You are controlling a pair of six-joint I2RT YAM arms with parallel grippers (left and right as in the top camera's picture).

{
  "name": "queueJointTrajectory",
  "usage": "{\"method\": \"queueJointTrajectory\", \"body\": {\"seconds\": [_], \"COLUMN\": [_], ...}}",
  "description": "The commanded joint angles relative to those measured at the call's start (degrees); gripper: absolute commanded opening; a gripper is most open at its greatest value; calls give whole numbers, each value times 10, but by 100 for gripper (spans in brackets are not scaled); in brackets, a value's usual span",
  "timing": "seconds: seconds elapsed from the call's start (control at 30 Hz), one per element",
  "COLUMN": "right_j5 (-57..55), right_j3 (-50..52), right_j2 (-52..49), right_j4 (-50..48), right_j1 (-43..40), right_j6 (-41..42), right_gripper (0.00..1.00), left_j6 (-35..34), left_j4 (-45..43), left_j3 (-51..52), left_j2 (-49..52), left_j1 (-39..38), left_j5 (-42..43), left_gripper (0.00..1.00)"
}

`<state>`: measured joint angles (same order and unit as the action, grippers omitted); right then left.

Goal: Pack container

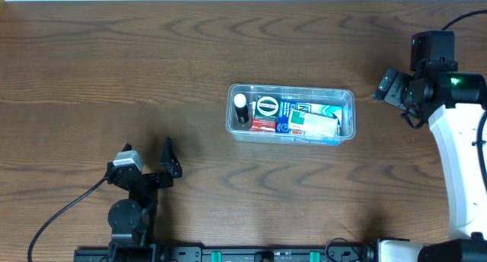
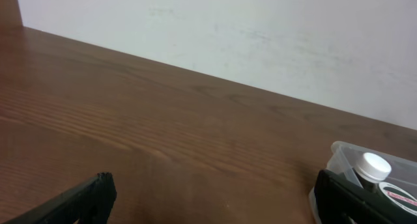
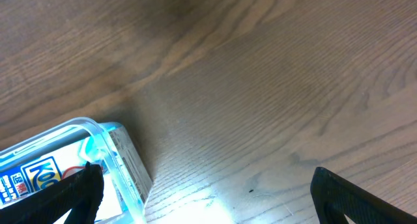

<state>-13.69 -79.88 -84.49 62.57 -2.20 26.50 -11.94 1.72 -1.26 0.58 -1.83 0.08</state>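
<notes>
The container (image 1: 304, 87), a clear rectangular tub, lies at the table's middle. Inside it are a white-capped bottle (image 1: 240, 103), a round black-and-white labelled item (image 1: 267, 107), a red packet (image 1: 263, 125) and blue printed packets (image 1: 313, 123). My left gripper (image 1: 172, 160) stands open, well above the table and to the left of the tub, with nothing between its fingers. In the left wrist view the gripper (image 2: 212, 208) faces bare wood, with the container (image 2: 342, 155) and the bottle's cap (image 2: 376, 165) at the right edge. My right gripper (image 1: 386, 89) hangs open just right of the tub. The right wrist view shows this gripper (image 3: 208, 201) over bare table, with the container's end wall (image 3: 124, 159) by its left finger.
A white wall (image 2: 260, 28) rises behind the table's far edge in the left wrist view. The right arm's white body (image 1: 460, 163) runs along the right side. A black cable (image 1: 61, 212) trails from the left gripper's camera.
</notes>
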Motion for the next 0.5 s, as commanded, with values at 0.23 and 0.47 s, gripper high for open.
{"method": "queueJointTrajectory", "body": {"seconds": [0.23,0.47], "right_j5": [-4,-4], "right_j3": [-7,-6], "right_j2": [37,149], "right_j4": [0,0], "right_j1": [-4,-4], "right_j6": [0,0], "right_gripper": [99,99], "left_j6": [7,7], "left_j4": [25,25], "left_j3": [10,10], "left_j2": [-3,-3], "left_j1": [-3,-3], "left_j5": [-5,-5], "left_gripper": [98,98]}}
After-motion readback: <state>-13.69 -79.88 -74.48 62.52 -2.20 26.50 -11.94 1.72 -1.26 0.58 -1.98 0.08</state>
